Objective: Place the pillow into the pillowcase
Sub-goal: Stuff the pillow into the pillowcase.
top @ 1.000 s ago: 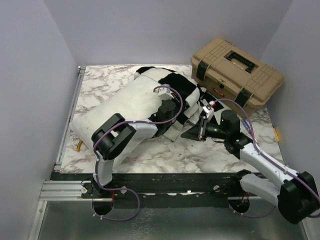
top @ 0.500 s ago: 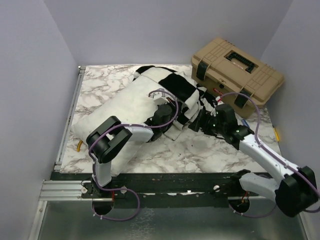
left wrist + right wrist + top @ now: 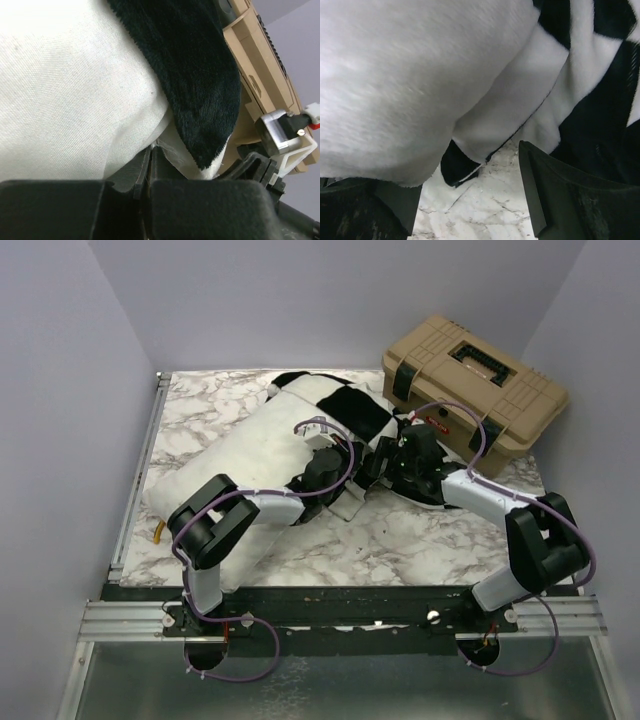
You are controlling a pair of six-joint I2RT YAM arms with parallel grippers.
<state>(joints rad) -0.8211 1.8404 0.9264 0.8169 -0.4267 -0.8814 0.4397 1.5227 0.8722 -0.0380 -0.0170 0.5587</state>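
White and puffy, the pillow [image 3: 230,460] lies slantwise across the marble table [image 3: 400,540], with its near-left end bare and its far-right end inside the checkered pillowcase [image 3: 365,412]. The case covers only that far end; most of the pillow's length shows plain. The case mouth is bunched and rumpled on the pillow's right flank, between your two wrists. Your left gripper [image 3: 151,152]: jaws pressed flat together, at the line where black plush overlaps the white pillow cloth. A thin white fold sits right at the tips; you can't tell from here whether it is pinched or only lying against them. Your right gripper [image 3: 467,170]: jaws spread wide, gripping nothing, bare marble showing below the gap. A limp lip of the case, white plush with a black patch, droops over that gap from above and hangs past the finger at the frame's left [image 3: 380,205]. The other finger [image 3: 560,200] stands beside black-and-white folds, contact unclear. From the top view both claws sit close together at the case's open edge, your left arm lying across the pillow, your right arm coming in from the right. A tan toolbox [image 3: 475,390], lid closed, sits at the table's far right corner, just beside the bunched case; touching or not, can't say.
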